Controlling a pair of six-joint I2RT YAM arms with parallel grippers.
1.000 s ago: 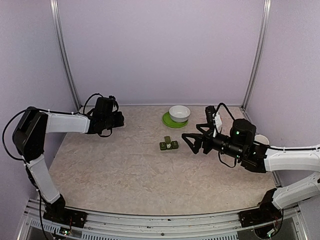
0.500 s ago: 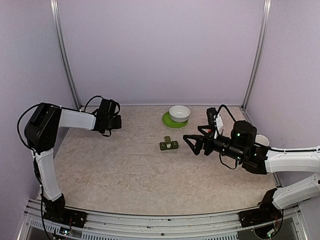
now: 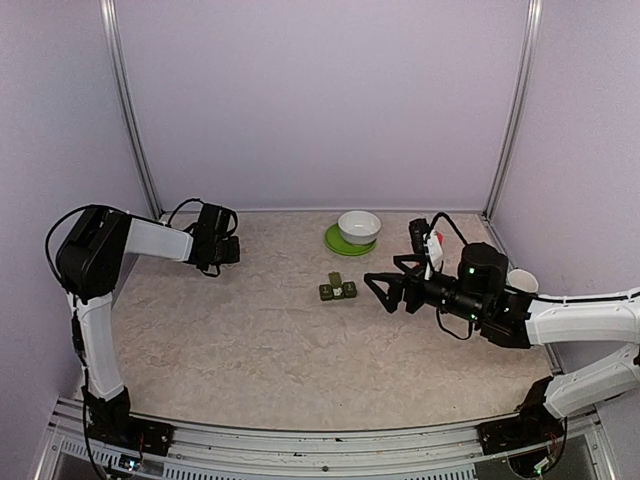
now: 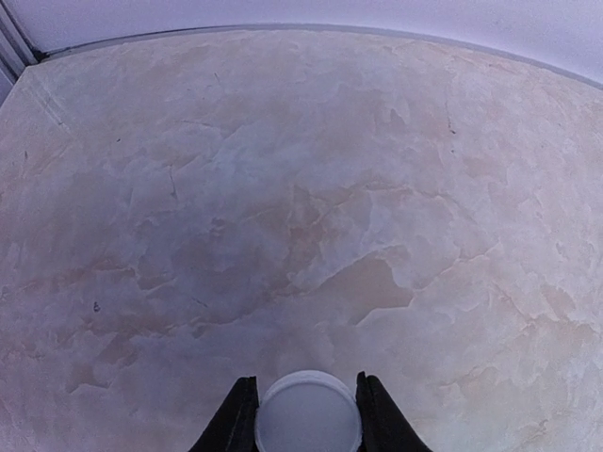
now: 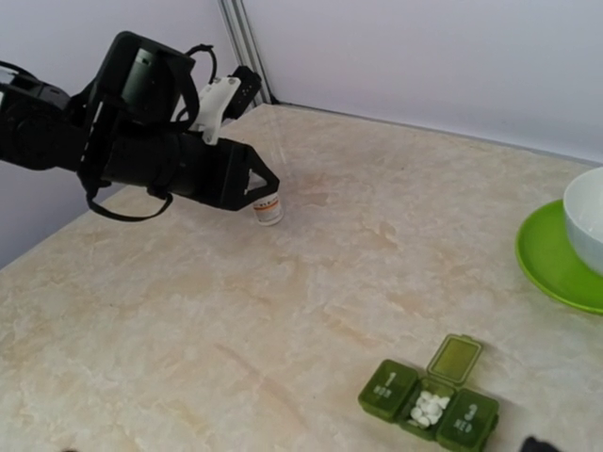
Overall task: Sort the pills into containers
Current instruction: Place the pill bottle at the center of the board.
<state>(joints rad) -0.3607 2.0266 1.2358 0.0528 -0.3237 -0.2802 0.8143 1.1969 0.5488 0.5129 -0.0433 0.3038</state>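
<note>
Left gripper (image 4: 307, 414): I see it clamped on the white bottle (image 5: 268, 210).
Right gripper (image 3: 381, 290): jaws wide, holding nothing.
Pill organizer (image 5: 384, 388): at 9 o'clock of that gripper, middle lid (image 5: 455, 358) up, white pills (image 5: 429, 408) inside.

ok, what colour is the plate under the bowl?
Bright lime green plate, under the white bowl. Shows best in the right wrist view.

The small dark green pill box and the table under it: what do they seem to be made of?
The small dark green three-compartment pill box looks like moulded plastic. It is smooth and slightly glossy, with thin hinged lids, one of them standing open. The tabletop looks like beige marble, veined and matte, though it could well be a printed laminate. The pictures cannot settle that.
</note>
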